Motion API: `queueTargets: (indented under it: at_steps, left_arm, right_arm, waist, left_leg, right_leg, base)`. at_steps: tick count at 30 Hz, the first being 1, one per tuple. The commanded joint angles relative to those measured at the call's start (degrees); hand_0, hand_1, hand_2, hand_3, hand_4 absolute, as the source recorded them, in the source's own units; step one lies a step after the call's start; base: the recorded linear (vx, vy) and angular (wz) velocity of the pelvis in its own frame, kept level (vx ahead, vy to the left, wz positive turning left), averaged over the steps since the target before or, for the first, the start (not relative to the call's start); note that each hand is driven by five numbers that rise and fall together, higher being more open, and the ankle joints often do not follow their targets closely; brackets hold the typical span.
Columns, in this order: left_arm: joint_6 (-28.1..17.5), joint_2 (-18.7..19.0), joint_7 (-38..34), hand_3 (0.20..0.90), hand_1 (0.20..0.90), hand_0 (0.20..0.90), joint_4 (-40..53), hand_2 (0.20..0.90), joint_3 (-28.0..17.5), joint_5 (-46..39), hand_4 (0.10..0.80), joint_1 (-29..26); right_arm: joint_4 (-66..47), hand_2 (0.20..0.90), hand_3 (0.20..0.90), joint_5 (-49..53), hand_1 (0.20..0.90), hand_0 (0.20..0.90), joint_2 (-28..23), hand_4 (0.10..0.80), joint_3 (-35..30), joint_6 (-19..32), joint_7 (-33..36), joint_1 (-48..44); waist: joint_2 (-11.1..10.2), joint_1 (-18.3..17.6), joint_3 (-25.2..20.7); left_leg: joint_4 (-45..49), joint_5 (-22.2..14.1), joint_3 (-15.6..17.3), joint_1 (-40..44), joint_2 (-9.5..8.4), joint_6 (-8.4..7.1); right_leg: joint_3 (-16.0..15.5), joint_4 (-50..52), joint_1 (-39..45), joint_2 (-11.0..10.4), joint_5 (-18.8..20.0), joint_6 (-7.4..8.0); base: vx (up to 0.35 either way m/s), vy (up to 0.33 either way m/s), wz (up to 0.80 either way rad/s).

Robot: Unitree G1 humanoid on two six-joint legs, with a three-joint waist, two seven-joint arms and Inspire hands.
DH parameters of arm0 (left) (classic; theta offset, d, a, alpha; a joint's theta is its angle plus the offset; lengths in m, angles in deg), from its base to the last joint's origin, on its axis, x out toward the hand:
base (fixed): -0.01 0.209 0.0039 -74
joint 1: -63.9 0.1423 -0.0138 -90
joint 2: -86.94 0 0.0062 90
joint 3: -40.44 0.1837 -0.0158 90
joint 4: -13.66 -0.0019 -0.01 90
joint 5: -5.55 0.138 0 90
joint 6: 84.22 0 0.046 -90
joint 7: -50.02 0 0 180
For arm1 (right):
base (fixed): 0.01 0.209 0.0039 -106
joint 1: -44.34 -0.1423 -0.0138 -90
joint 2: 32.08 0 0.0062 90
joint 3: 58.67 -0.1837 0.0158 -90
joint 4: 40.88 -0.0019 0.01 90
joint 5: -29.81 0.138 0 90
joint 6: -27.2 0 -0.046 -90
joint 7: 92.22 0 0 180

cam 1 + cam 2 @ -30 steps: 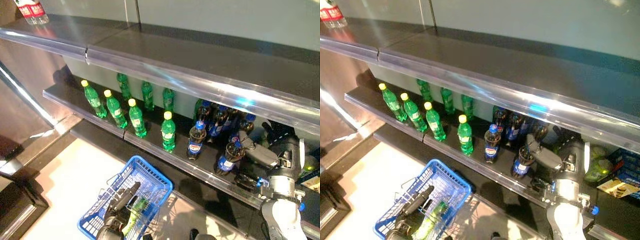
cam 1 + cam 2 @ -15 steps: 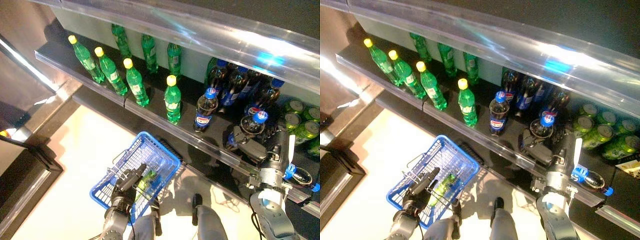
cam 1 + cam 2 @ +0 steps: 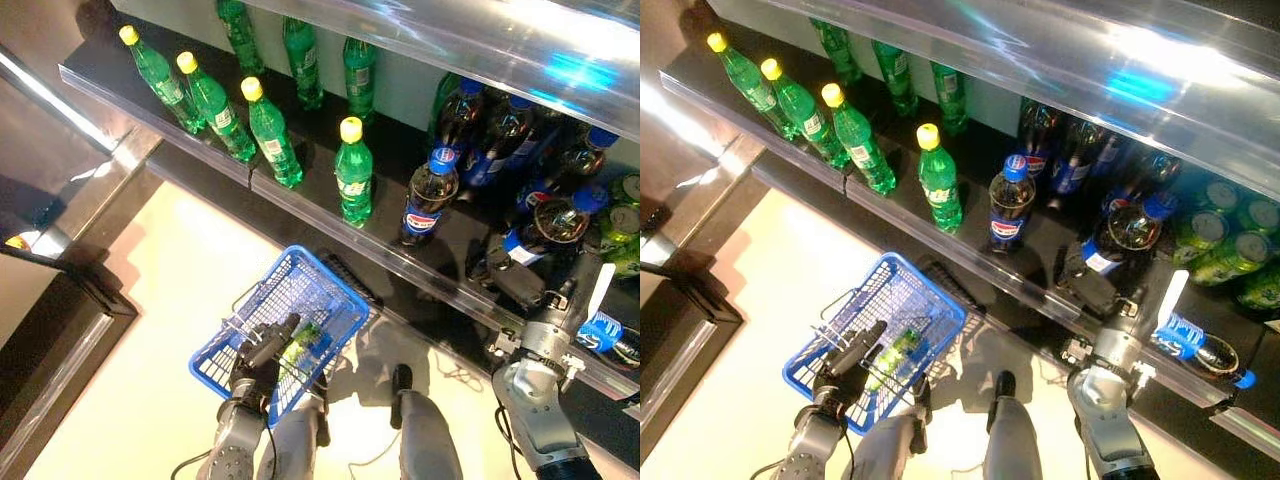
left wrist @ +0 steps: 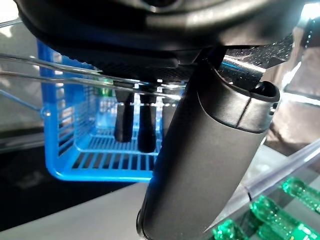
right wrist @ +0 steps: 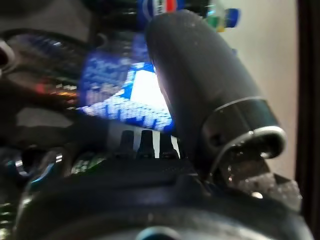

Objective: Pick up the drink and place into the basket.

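Open around the cola bottle [image 3: 545,232], right hand [image 3: 522,283] has tilted it since earlier.

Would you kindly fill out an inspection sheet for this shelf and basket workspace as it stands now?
Surface: dark shelf behind a clear rail.
Job's things: cola bottle tilted at the right hand; blue basket on the floor side, green bottle inside.
Clutter: green bottles, more cola bottles, green cans.
Hands: right hand open around the cola bottle; left hand curled on the basket's wire handle.
Cables: black ones along the robot's arms.
Surroundings: pale floor.
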Motion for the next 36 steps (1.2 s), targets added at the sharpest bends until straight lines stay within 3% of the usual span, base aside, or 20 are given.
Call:
queueTargets:
  at_steps: [1, 3, 4, 6, 7, 28, 36]
  left_arm:
    - [-9.71, 4.15, 3.8, 0.2, 0.3, 0.3, 13.03, 0.3, -1.92, 3.65, 0.1, -3.22]
    - [-9.5, 4.13, 3.75, 0.2, 0.3, 0.3, 12.97, 0.3, -1.87, 3.64, 0.1, -3.65]
    - [-9.33, 4.1, 3.59, 0.2, 0.3, 0.3, 13.04, 0.3, -1.88, 3.7, 0.1, -3.81]
    - [-9.27, 4.01, 3.6, 0.2, 0.3, 0.3, 12.83, 0.3, -1.95, 3.77, 0.1, -3.85]
    - [-9.15, 4.0, 3.57, 0.2, 0.3, 0.3, 12.8, 0.3, -2.0, 3.77, 0.1, -3.83]
    - [-7.02, 3.87, 5.25, 0.2, 0.3, 0.3, 12.73, 0.3, -3.57, 4.63, 0.1, -1.77]
    - [-7.19, 3.69, 5.04, 0.2, 0.3, 0.3, 14.14, 0.3, -3.56, 6.05, 0.1, -0.97]
  right_arm:
    - [-2.78, 0.9, 0.9, -4.13, 0.9, 0.9, -0.22, 0.8, -0.5, 3.86, 1.8, -5.76]
    - [-2.42, 0.9, 0.9, -3.28, 0.9, 0.9, -0.29, 0.8, -0.26, 3.45, 0.48, -6.81]
    - [-2.15, 0.787, 0.768, -3.49, 0.787, 0.787, -0.23, 0.668, -0.05, 3.1, 0.37, -7.28]
    - [-1.7, 0.321, 0.225, -3.8, 0.321, 0.321, -0.33, 0.125, 0.14, 2.58, -0.09, -7.85]
    - [-1.62, 0.3, 0.2, -3.9, 0.3, 0.3, -0.32, 0.1, 0.17, 2.63, -0.21, -7.96]
    - [-2.61, 0.3, 0.2, -5.08, 0.3, 0.3, 0.58, 0.1, -1.14, 3.42, -0.89, -5.86]
    - [-11.05, 0.3, 0.2, -8.39, 0.3, 0.3, -0.69, 0.1, -1.83, 5.23, -2.13, -5.29]
  waist:
    - [-2.78, 0.78, -1.77]
    - [-2.66, 0.98, -1.59]
    - [-2.64, 1.09, -1.55]
    - [-2.68, 1.29, -1.5]
    - [-2.71, 1.35, -1.54]
    - [-3.4, 2.19, -2.29]
    - [-3.45, 1.75, -2.0]
  left_leg:
    - [6.87, -5.82, -3.4, -3.44, -1.15, -1.26]
    - [6.71, -5.75, -3.62, -3.49, -1.33, -1.27]
    - [6.75, -5.73, -3.71, -3.54, -1.41, -1.28]
    - [6.98, -5.73, -3.86, -3.71, -1.52, -1.3]
    - [7.05, -5.75, -3.9, -3.71, -1.55, -1.3]
    - [9.34, -6.65, -3.93, -3.42, -1.44, -1.27]
    - [8.96, -6.56, -3.62, -3.29, -1.13, -1.36]
  right_leg:
    - [1.97, -15.41, 8.65, -0.86, 6.32, 2.75]
    - [1.9, -15.48, 8.63, -0.88, 6.34, 2.69]
    - [1.84, -15.43, 8.6, -0.92, 6.34, 2.65]
    - [1.7, -15.32, 8.62, -0.99, 6.36, 2.55]
    - [1.67, -15.3, 8.68, -0.99, 6.36, 2.53]
    - [0.78, -14.29, 10.7, -1.04, 5.59, 2.2]
    - [1.09, -14.46, 10.86, -0.78, 5.3, 2.23]
  base:
    - [-0.047, -0.009, 0.01]
    - [-0.03, -0.004, 0.02]
    - [-0.023, -0.005, 0.05]
    - [-0.014, -0.005, 0.06]
    - [0.001, -0.006, 0.06]
    - [0.008, -0.003, 0.01]
    - [0.0, 0.0, 0.0]
